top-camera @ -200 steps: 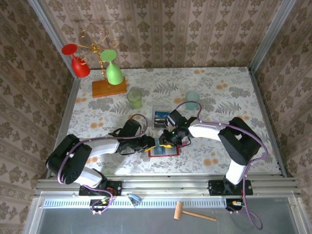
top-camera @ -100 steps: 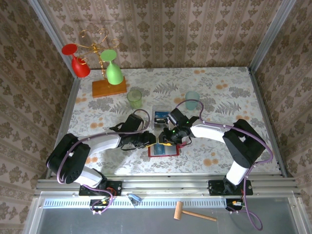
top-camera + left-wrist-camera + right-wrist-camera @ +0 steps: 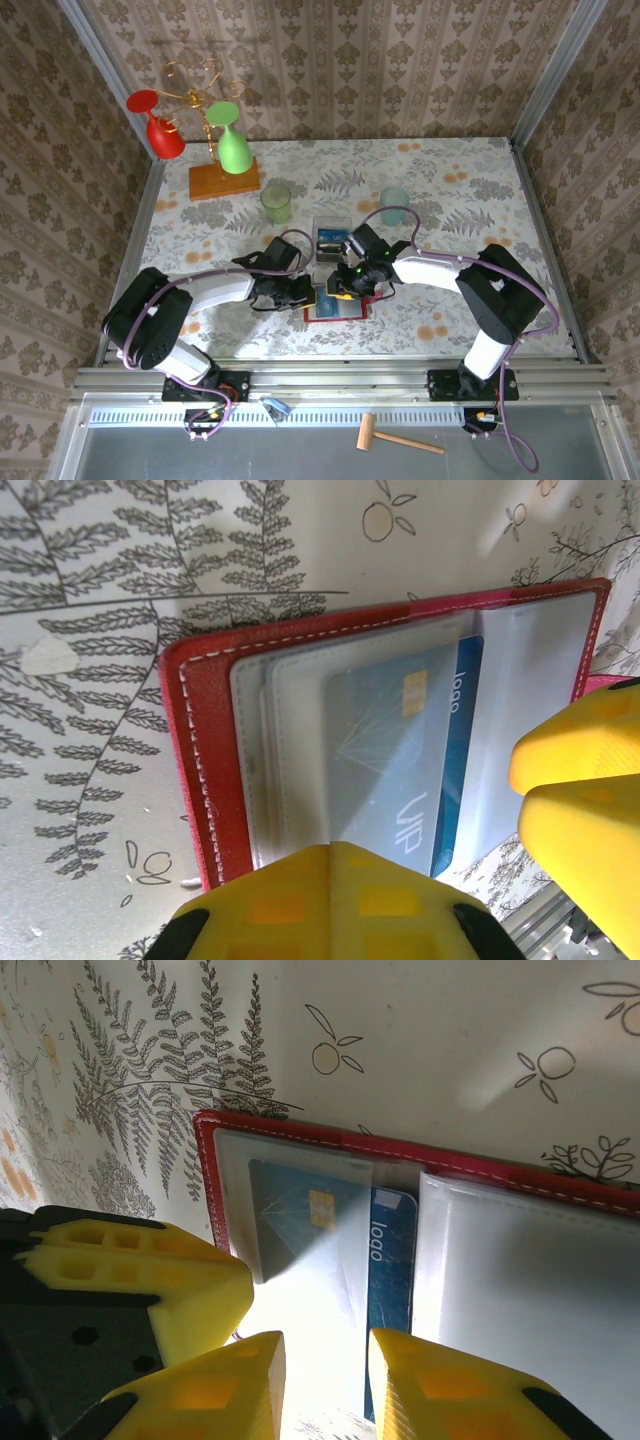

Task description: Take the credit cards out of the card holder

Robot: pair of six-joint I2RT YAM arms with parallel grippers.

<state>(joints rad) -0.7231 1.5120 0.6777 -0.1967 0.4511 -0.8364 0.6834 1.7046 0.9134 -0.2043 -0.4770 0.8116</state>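
Blue credit card (image 3: 400, 770): thin, stiff, slick; card holder (image 3: 200, 750) sleeve floppy. Pinch the card's bare end. Left gripper (image 3: 330, 858) pressed together, right gripper (image 3: 325, 1355) slightly spread

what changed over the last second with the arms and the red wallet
The left tool closed its jaws at the near edge of the card holder, right by the blue card, and the left arm shifted slightly. Whether it pinches the card is unclear. The right tool, the card holder and the card stayed put.
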